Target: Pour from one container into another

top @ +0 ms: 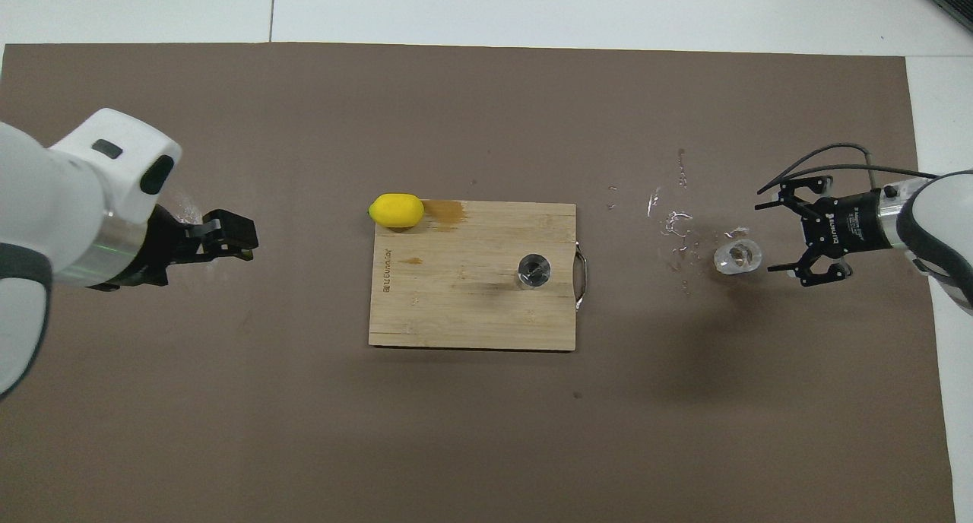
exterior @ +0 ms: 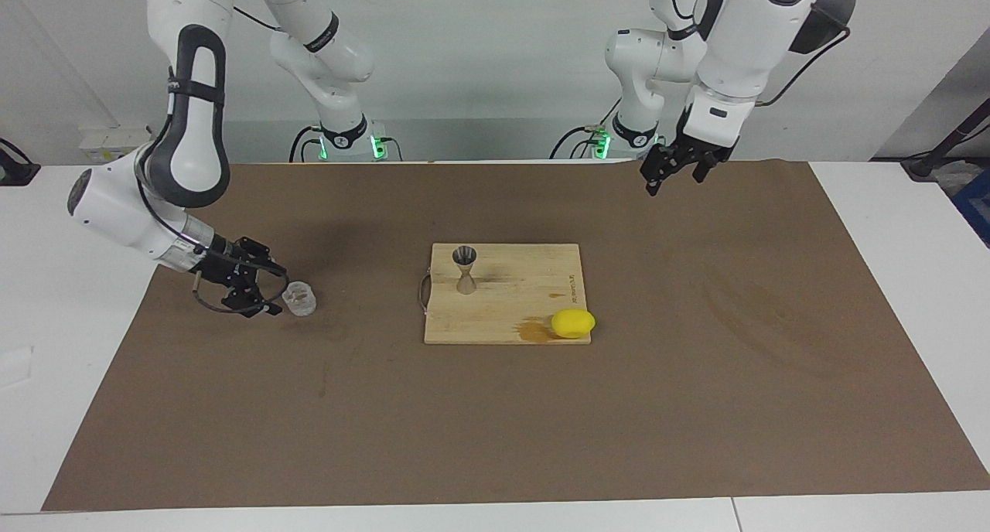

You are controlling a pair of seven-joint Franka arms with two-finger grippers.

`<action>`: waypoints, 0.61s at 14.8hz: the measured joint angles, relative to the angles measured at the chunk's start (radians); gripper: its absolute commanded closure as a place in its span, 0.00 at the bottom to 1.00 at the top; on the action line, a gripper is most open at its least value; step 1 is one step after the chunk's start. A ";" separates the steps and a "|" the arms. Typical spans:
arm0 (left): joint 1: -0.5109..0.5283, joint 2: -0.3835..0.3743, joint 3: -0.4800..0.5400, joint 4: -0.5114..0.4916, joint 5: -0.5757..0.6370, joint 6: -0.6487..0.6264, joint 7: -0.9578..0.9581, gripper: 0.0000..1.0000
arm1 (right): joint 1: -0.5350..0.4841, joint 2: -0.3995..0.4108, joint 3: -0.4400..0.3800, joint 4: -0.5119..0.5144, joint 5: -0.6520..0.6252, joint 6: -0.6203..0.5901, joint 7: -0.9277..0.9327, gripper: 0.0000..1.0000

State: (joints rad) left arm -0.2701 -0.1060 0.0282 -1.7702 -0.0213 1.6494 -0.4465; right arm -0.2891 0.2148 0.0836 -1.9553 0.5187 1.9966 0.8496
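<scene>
Clear ribbed glass cup (top: 736,257) stands upright on the brown mat toward the right arm's end — just clear of the right gripper (top: 769,234), whose jaws gape wide. Steel hourglass jigger (exterior: 465,270) stands on the bamboo board (exterior: 526,315), its printed lettering unreadable. Left gripper (exterior: 671,178) hangs open over the mat.

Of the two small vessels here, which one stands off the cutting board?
The clear glass cup: it sits on the brown mat toward the right arm's end, just off the open right tool. The metal jigger stands on the board.
</scene>
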 measured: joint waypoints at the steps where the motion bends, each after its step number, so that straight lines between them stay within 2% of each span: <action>1: 0.038 0.000 0.002 0.010 0.003 -0.016 0.073 0.00 | 0.022 -0.022 0.001 0.000 -0.044 -0.011 0.000 0.00; 4: 0.136 -0.001 0.006 0.054 0.037 -0.091 0.297 0.00 | 0.093 -0.063 0.004 -0.001 -0.129 -0.034 -0.015 0.00; 7: 0.212 -0.004 0.008 0.087 0.041 -0.128 0.436 0.00 | 0.176 -0.079 0.006 0.000 -0.200 -0.035 -0.174 0.00; 9: 0.230 -0.007 0.009 0.092 0.043 -0.136 0.475 0.00 | 0.244 -0.091 0.008 0.013 -0.342 -0.035 -0.242 0.00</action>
State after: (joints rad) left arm -0.0405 -0.1132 0.0371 -1.6784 0.0219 1.5138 0.0287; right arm -0.0454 0.1240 0.0918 -1.9426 0.1763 1.9615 0.6074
